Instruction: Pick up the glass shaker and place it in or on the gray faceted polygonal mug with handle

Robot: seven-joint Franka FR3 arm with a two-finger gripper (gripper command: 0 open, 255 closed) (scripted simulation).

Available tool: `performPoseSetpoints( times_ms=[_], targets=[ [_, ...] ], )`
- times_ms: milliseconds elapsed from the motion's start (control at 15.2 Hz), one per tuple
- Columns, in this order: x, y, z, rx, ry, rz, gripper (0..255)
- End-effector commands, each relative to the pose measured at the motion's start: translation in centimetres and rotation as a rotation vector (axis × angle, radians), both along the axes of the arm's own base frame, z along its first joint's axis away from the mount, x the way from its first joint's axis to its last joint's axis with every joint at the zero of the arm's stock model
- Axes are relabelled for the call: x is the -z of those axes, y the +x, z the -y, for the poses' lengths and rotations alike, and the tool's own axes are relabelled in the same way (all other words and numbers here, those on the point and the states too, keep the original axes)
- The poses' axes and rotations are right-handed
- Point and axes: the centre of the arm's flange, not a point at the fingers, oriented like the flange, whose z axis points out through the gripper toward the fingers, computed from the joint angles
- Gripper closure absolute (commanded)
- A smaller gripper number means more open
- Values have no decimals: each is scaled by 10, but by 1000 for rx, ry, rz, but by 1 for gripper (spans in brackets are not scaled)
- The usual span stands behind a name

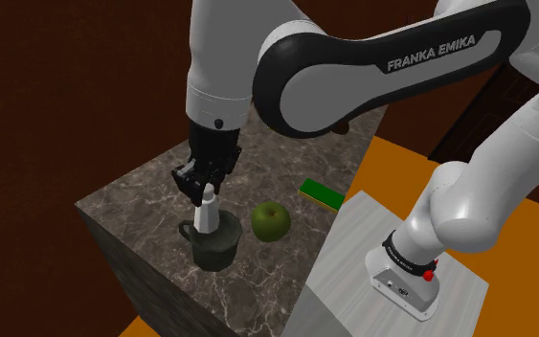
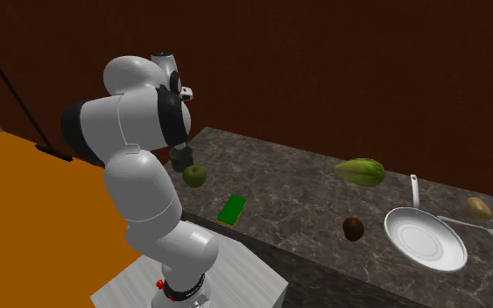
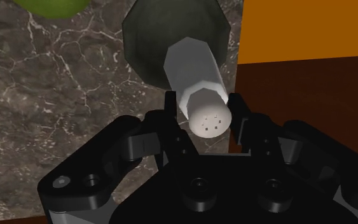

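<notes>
A white shaker (image 3: 195, 70) with a perforated cap stands with its lower end inside the dark grey faceted mug (image 3: 147, 38), near the counter's corner. From above, my gripper (image 3: 204, 105) is shut on the shaker's cap, one black fingertip on each side. In the shoulder view the gripper (image 1: 203, 185) sits over the shaker (image 1: 205, 213), which rises out of the mug (image 1: 215, 245); the handle points to that view's left. In the second exterior view the mug (image 2: 181, 160) peeks out from behind the arm.
A green apple (image 1: 270, 220) lies close beside the mug, a flat green card (image 1: 321, 194) farther back. Along the dark marble counter (image 2: 306, 184) are a green squash (image 2: 360, 171), a brown fruit (image 2: 354, 228), a white pan (image 2: 424, 238), a fork (image 2: 474, 227) and a potato (image 2: 477, 207).
</notes>
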Motion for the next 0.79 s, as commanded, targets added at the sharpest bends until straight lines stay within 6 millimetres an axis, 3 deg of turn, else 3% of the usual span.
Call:
performPoseSetpoints(
  times_ms=[0, 66, 594, 660, 726],
  targets=[
    [10, 1, 0, 0, 0, 0, 255],
    [17, 1, 0, 0, 0, 0, 255],
    [17, 1, 0, 0, 0, 0, 255],
    [17, 1, 0, 0, 0, 0, 0],
    [17, 1, 0, 0, 0, 0, 0]
  ],
)
